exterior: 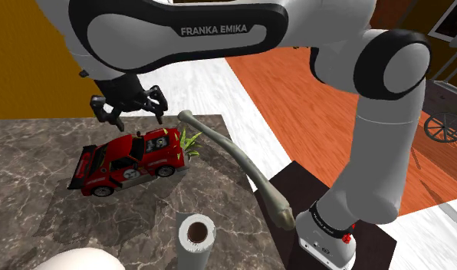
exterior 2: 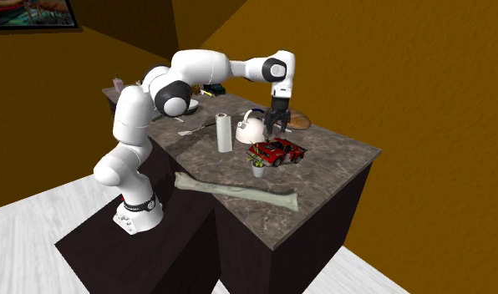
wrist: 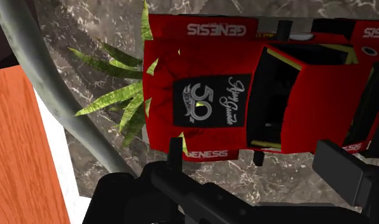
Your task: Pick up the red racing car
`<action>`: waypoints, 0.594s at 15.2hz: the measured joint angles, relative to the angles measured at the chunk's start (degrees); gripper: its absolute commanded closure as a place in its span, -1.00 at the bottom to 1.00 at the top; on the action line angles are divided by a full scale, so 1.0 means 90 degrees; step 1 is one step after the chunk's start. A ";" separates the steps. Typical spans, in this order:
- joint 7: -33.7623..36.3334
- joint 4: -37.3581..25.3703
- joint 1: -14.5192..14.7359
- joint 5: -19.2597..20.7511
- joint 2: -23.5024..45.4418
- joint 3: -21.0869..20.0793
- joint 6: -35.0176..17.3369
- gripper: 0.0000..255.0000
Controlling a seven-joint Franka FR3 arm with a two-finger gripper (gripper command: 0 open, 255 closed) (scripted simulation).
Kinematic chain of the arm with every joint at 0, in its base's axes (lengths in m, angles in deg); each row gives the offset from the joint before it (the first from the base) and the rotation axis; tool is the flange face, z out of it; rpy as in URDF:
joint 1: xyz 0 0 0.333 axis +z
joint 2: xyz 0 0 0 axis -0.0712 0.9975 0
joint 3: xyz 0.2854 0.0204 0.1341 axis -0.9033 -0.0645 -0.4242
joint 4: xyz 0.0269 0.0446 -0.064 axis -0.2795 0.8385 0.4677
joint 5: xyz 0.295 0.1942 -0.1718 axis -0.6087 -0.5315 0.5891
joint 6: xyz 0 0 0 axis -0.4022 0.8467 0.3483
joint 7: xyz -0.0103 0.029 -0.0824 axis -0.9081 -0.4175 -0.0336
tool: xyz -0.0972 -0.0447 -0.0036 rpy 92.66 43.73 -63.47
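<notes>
While the gripper [exterior: 136, 116] hangs just above the red racing car [exterior: 127, 161], I see its black fingers [wrist: 339, 167] standing apart, open and holding nothing, with clear air between them and the roof. The car sits on its wheels on the dark marbled counter [exterior: 35, 153], rear wing toward the shoulder view's left and nose toward the right. Through the wrist view I read a "50" decal on the bonnet and "GENESIS" along the sills. A small green potted plant [exterior: 190, 142] presses its leaves against the car's nose. A long pale bone [exterior: 242, 165] lies just past the plant. A paper towel roll [exterior: 195, 238] stands upright nearer the camera, well apart from the car, and a white kettle [exterior 2: 250, 127] sits beyond it in the second exterior view.
</notes>
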 measured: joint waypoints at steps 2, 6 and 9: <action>0.0239 -0.0971 0.0528 0.0348 0.0682 0.0163 0.0383 -1.00; 0.0406 -0.2004 0.1087 0.0690 0.1436 0.0384 0.0705 -1.00; 0.0487 -0.1789 0.1040 0.0701 0.1465 0.0391 0.0493 -1.00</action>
